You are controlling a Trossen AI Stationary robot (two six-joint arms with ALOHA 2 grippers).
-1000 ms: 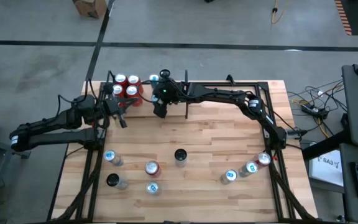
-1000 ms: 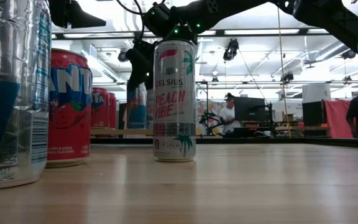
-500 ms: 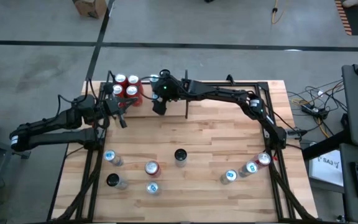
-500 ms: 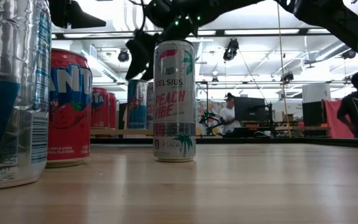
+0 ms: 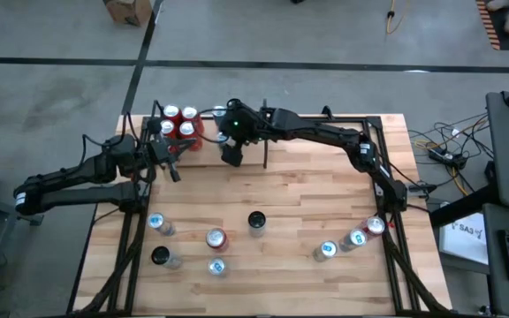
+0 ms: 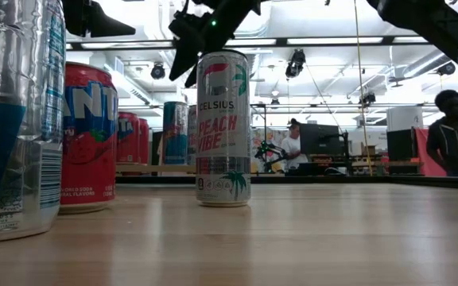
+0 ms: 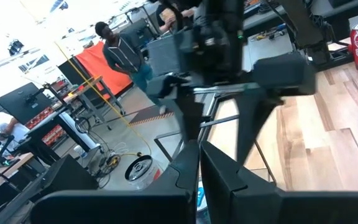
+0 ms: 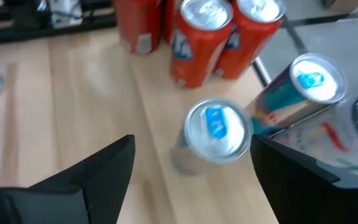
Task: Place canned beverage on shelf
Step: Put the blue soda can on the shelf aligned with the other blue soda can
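Surface: light wood-plank surface (image 5: 290, 221), centre frame.
Shelf: narrow black-frame bay with plank floor (image 5: 203, 141), upper left, packed with cans.
Right claw (image 8: 191, 163): spread wide, empty, above silver blue-tab can (image 8: 216, 132) set among red cans.
Left claw (image 5: 171, 159): idle left, apparently pressed together.
Label: foreground white tall can (image 6: 223, 127), "CELSIUS PEACH VIBE".

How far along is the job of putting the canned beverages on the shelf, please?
Done: red cans and two blue-tabbed slim cans stand on the shelf. In hand: nothing; the right gripper hangs open above the nearer slim can, and the left gripper waits beside the shelf. Left: eight cans standing on the table.
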